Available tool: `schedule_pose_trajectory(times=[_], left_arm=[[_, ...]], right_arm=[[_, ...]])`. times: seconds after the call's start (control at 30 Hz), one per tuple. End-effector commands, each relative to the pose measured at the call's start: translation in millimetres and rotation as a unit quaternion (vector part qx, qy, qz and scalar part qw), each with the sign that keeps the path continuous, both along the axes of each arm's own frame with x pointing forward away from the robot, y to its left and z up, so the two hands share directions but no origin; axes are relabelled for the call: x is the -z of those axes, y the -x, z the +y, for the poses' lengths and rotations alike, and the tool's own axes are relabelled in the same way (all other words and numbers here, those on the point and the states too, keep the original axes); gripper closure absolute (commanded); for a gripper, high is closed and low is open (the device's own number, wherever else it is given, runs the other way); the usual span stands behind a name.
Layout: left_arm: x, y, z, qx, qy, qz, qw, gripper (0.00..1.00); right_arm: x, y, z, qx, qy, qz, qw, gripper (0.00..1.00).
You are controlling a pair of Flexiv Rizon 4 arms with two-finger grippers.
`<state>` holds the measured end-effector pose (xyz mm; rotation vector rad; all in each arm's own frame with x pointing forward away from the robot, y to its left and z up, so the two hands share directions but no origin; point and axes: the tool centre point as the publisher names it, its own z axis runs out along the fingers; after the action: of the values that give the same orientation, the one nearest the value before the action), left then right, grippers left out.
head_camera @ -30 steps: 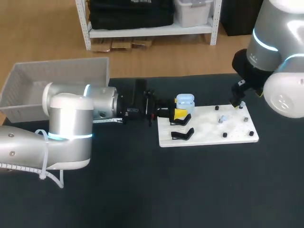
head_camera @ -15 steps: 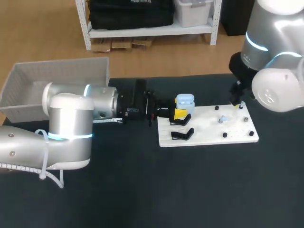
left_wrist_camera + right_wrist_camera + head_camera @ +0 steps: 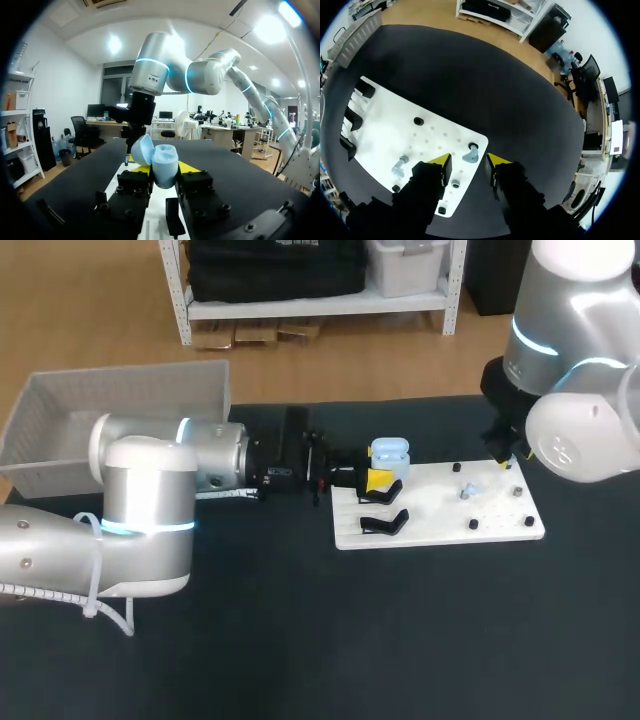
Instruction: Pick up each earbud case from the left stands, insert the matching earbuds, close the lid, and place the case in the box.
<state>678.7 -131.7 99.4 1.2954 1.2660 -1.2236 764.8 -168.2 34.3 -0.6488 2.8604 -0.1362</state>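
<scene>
The board [image 3: 440,522] is laid right of centre; the earbud case [image 3: 390,451] is found at its upper-left corner, the box [image 3: 125,373] upper left.

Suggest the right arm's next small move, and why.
Probably lower the right claw straight down and close on the blue earbud: it stands open with the earbud centred below it, and the left claw holds the earbud case, lid open.
</scene>
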Motion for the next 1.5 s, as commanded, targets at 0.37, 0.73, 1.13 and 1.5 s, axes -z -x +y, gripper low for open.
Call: schedule_pose_trajectory(times=[0.37,0.73,1.13,1.5], left_arm=[[1.3,-0.5,0.0,0.0,0.002,-0.001,1.0,1.0],[1.3,-0.5,0.0,0.0,0.002,-0.001,1.0,1.0],[1.3,-0.5,0.0,0.0,0.002,-0.001,1.0,1.0],[1.3,-0.5,0.0,0.0,0.002,-0.001,1.0,1.0]], right_arm=[[8.9,2.0,-1.0,0.018,0.013,-0.018,1.0,0.66],[11.1,-1.9,-2.1,0.024,0.018,-0.026,0.999,0.78],[13.7,-3.2,-2.8,0.028,0.023,-0.03,0.999,1.0],[-21.0,13.1,-0.2,0.021,0.03,-0.051,0.998,1.0]])
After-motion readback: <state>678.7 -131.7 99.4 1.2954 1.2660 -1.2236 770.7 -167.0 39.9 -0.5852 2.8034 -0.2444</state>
